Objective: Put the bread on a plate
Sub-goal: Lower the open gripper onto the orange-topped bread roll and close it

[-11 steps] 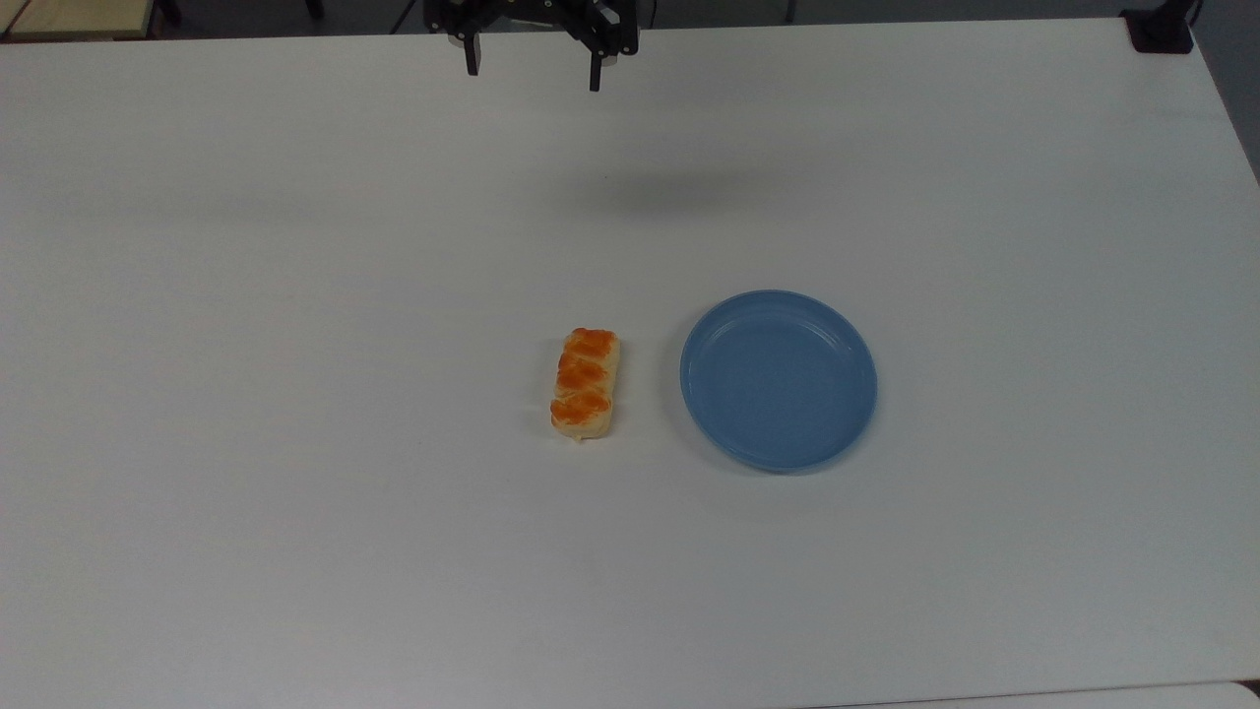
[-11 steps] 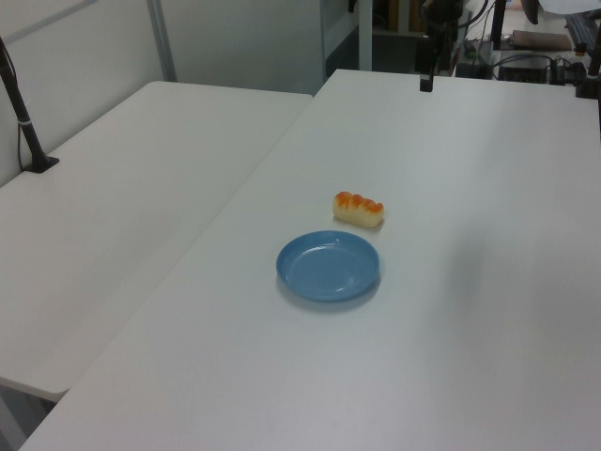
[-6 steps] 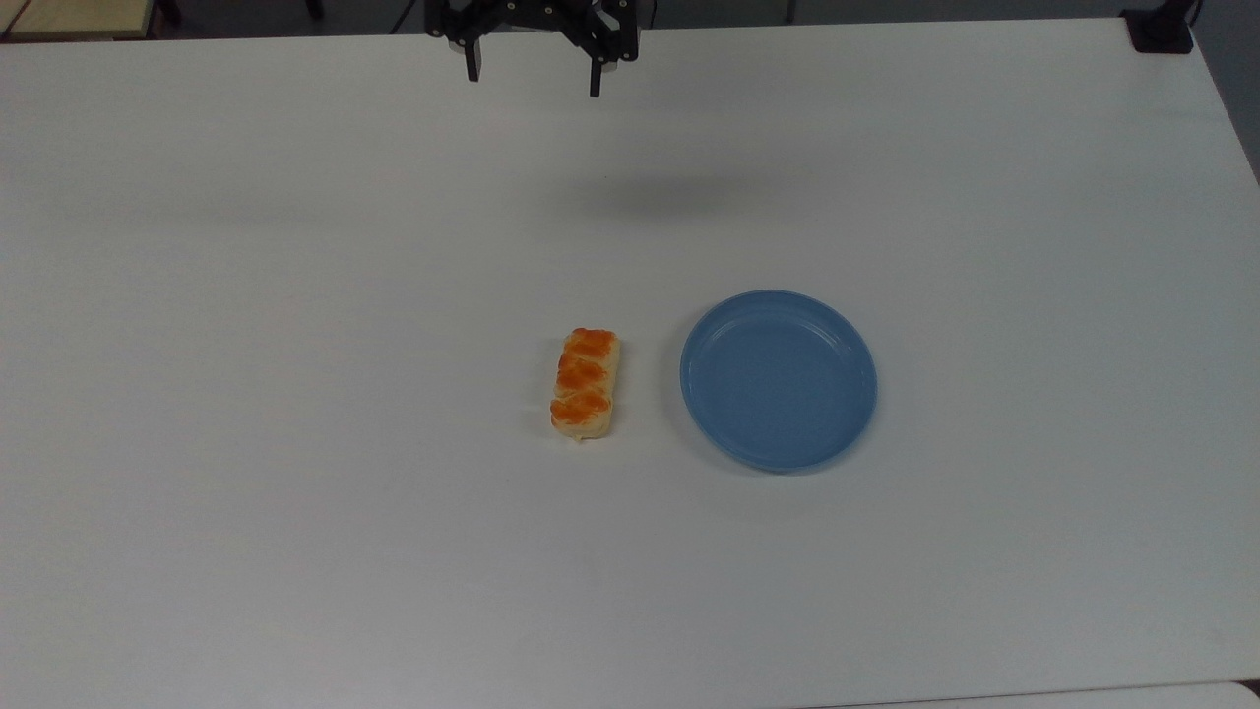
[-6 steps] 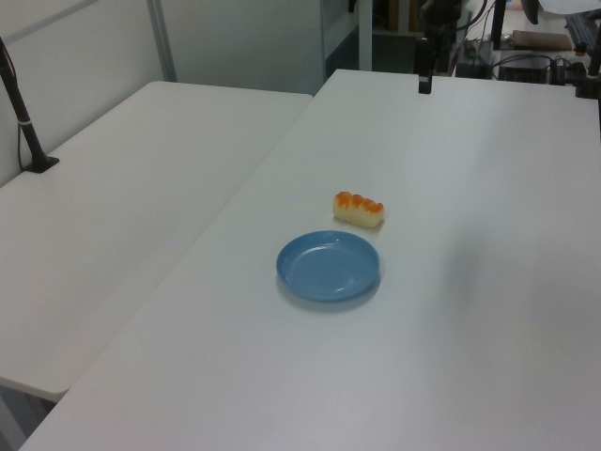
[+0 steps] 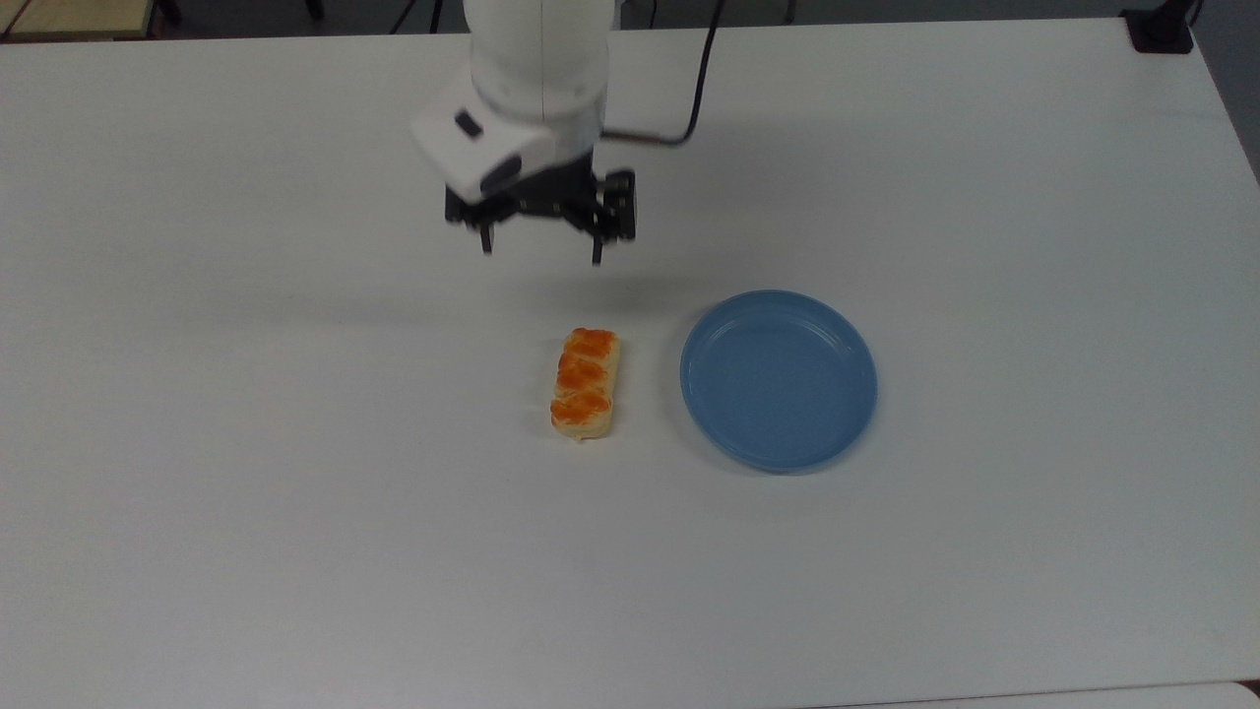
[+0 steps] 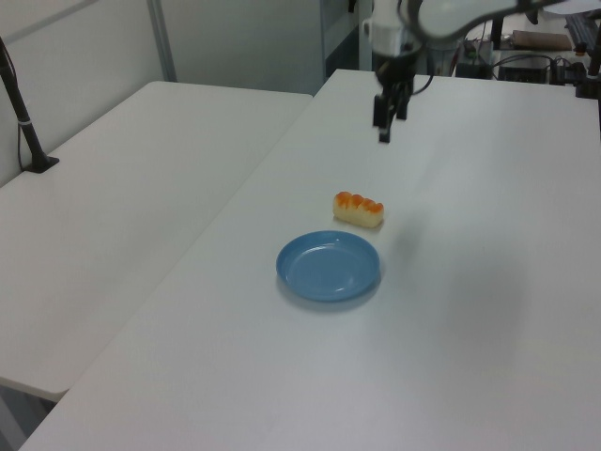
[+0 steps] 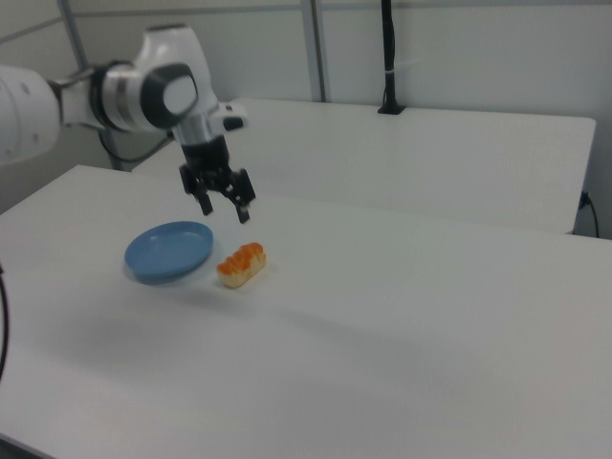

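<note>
The bread [image 5: 585,384], a small pale loaf with three orange-brown bumps, lies on the white table [image 5: 295,492] left of the light-blue plate [image 5: 778,379] in the top view. The plate holds nothing. My gripper [image 5: 541,252] hangs open in the air above the table, beyond the bread's far end in the top view, touching nothing. In the left view the gripper [image 6: 383,132] is above and behind the bread [image 6: 359,209], with the plate [image 6: 329,267] nearer. In the right view the gripper [image 7: 226,210] hovers over the gap between plate [image 7: 169,251] and bread [image 7: 240,264].
A second white table [image 6: 122,207] stands alongside at the left view's left, with a black post [image 6: 23,132] clamped to it. The same black post [image 7: 387,57] rises on the far table in the right view. Cables and equipment [image 6: 535,56] sit past the table's far end.
The arm has swung in from the table's far edge toward the bread, and its white wrist is now in view. The gripper stays open. Bread and plate have not moved.
</note>
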